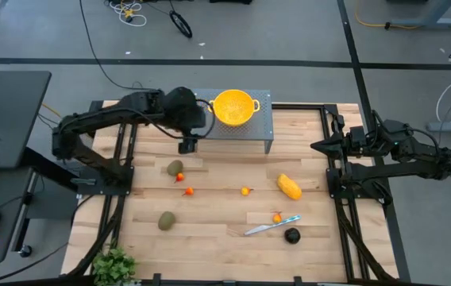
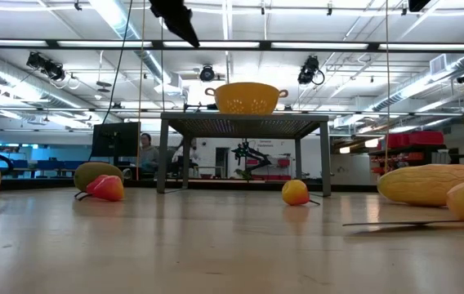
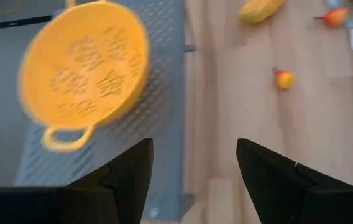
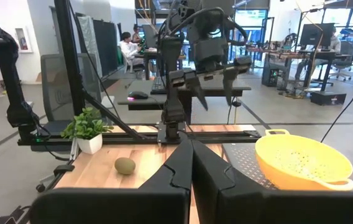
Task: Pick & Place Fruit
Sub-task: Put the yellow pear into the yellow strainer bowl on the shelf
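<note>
1. High view: the left gripper [image 1: 187, 146] hangs with its fingers spread and empty beside the grey perforated stand [image 1: 245, 127], over bare table [image 1: 217, 214]. The yellow bowl [image 1: 234, 106] sits on that stand. The right gripper [image 1: 318, 146] waits at the table's right edge, fingers pressed together, holding nothing. On the wood lie two olive-brown ovals [image 1: 175, 168] [image 1: 166, 220], one yellow-orange oblong [image 1: 289, 187], one dark round fruit [image 1: 291, 234] and four tiny orange-red fruits [image 1: 188, 191] [image 1: 245, 191] [image 1: 276, 217]. One knife [image 1: 271, 226] lies between the lowest tiny fruit and the dark one. A small green plant [image 1: 114, 264] stands at the near left corner.

2. Low view: the stand's legs rise behind the fruit, the bowl on top. One olive oval [image 2: 97, 175] has a red fruit [image 2: 107, 188] in front of it; the oblong [image 2: 432, 184] lies right.

3. Left wrist view: two dark fingers [image 3: 123, 171] stand apart with nothing between them, above the stand's edge; the bowl is blurred.

4. Right wrist view: its fingers [image 4: 179, 165] meet; beyond are one oval [image 4: 125, 165], the plant [image 4: 88, 130], the bowl and the left arm's parted gripper [image 4: 214, 87].
</note>
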Controlling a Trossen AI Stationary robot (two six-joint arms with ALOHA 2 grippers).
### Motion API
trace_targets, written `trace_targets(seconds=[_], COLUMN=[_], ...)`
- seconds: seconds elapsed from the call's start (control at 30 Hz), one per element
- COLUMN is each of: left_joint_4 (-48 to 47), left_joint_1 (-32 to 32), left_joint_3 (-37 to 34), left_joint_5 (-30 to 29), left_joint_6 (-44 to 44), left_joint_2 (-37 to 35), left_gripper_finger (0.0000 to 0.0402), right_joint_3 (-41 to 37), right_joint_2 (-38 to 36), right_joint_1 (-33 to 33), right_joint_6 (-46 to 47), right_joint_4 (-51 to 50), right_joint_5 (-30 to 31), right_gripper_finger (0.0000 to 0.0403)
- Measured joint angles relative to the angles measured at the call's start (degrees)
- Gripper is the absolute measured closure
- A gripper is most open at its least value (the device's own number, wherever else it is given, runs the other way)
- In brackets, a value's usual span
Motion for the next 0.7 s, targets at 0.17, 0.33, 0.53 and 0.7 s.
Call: trace_targets(seconds=[0.17, 0.33, 0.53, 0.7], left_joint_4=[1.5, 6.2, 10.7, 13.5], left_joint_1=[1.1, 1.9, 2.8, 3.2], left_joint_3=[-2.8, -6.3, -11.3, -15.9], left_joint_5=[-2.8, -1.9, -2.1, -2.1], left_joint_6=[0.0, 0.5, 1.0, 0.1], left_joint_2=[-4.2, -8.6, -14.7, -20.5], left_gripper_finger=[0.0162, 0.0162, 0.0162, 0.0162], right_joint_3=[0.0, 0.0, 0.0, 0.0], right_joint_2=[0.0, 0.0, 0.0, 0.0], right_joint_1=[0.0, 0.0, 0.0, 0.0], right_joint_6=[0.0, 0.0, 0.0, 0.0], right_joint_4=[0.0, 0.0, 0.0, 0.0], right_joint_5=[0.0, 0.0, 0.0, 0.0], right_gripper_finger=[0.0395, 0.0395, 0.0395, 0.0395])
